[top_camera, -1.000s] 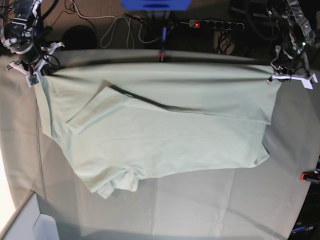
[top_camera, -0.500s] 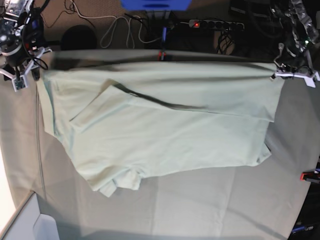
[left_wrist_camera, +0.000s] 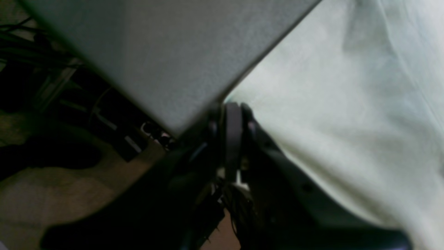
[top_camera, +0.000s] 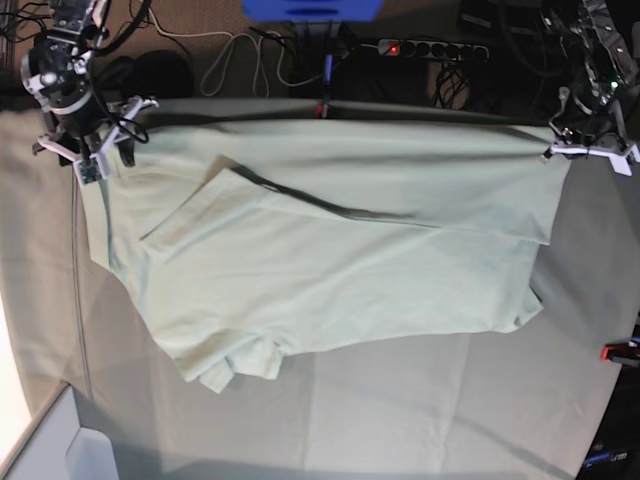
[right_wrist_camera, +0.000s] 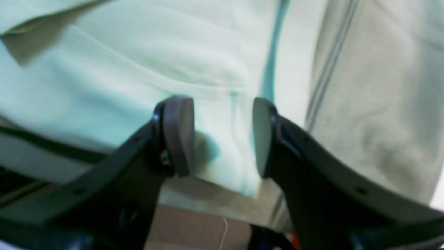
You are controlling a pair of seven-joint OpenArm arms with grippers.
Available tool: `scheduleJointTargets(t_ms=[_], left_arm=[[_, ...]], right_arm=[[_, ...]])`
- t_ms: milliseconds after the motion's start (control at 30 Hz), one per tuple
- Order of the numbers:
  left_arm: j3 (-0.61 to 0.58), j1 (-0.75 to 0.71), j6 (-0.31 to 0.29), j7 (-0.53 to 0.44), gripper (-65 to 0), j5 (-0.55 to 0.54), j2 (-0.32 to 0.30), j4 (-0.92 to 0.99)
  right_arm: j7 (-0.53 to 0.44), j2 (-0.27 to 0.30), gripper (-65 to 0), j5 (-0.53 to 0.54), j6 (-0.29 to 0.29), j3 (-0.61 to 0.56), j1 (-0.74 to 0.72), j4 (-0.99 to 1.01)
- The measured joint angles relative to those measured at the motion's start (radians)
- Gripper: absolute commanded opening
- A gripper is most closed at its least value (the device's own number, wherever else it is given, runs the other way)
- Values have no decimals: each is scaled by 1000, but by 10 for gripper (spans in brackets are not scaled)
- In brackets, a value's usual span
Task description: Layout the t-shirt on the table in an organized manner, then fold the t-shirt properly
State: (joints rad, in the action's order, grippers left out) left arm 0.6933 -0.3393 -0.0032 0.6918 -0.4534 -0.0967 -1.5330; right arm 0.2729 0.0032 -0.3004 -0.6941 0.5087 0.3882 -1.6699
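The pale mint-green t-shirt [top_camera: 330,260] lies spread across the table [top_camera: 400,420], with a sleeve folded over its left part and a bunched bit at its lower left. My left gripper [top_camera: 556,151] is shut on the shirt's far right corner at the table's back edge. In the left wrist view the closed fingers [left_wrist_camera: 233,116] pinch the shirt's edge [left_wrist_camera: 347,121]. My right gripper [top_camera: 100,145] hovers open over the shirt's far left corner. In the right wrist view its pads [right_wrist_camera: 178,135] stand apart above the shirt [right_wrist_camera: 138,69], holding nothing.
Red-orange clamps sit at the back edge [top_camera: 322,108] and right edge [top_camera: 620,351]. Cables and a power strip [top_camera: 430,47] lie on the floor behind the table. A white object [top_camera: 90,450] sits at the front left. Grey table cloth [right_wrist_camera: 374,104] shows beside the shirt.
My right gripper swung left off the shirt's corner, then came back right and now hovers open over it. My left gripper kept hold of its corner, barely moving.
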Motion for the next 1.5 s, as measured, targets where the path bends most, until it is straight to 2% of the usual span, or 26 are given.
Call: scheduleJointTargets(t_ms=[167, 300, 467, 667, 767, 900, 1000, 1100, 1200, 1367, 1500], left_arm=[[0, 1, -1, 1, -650, 1, 0, 2], [0, 2, 0, 0, -650, 1, 0, 2], [0, 2, 0, 0, -650, 0, 0, 2], [0, 2, 0, 0, -648, 0, 0, 1], [0, 2, 0, 0, -589, 0, 0, -4], [0, 2, 4, -10, -432, 0, 1, -43], [0, -1, 4, -6, -335, 2, 8, -75], [4, -16, 8, -2, -314, 0, 11, -130], [5, -11, 8, -9, -313, 2, 10, -193], [2, 179, 6, -2, -313, 2, 11, -174], [-1, 409, 0, -12, -313, 6, 0, 52]], right_arm=[[-1, 1, -373, -5, -1, 2, -25, 121], [-7, 53, -373, -1, 0, 23, -29, 166], [-7, 74, -373, 1, -1, 40, -18, 161], [-4, 74, -373, -3, 0, 58, -4, 50], [-3, 73, -373, -3, 0, 51, -6, 10], [3, 24, -371, -6, 0, 48, -11, -31], [4, -5, -370, -7, 0, -8, -11, -50], [1, -19, -370, -7, 0, -69, -11, -56], [4, -25, -370, -7, 0, -79, -14, -56], [4, -37, -370, -8, 0, -69, -42, -55], [2, -37, -370, -8, -1, -51, -45, -55]])
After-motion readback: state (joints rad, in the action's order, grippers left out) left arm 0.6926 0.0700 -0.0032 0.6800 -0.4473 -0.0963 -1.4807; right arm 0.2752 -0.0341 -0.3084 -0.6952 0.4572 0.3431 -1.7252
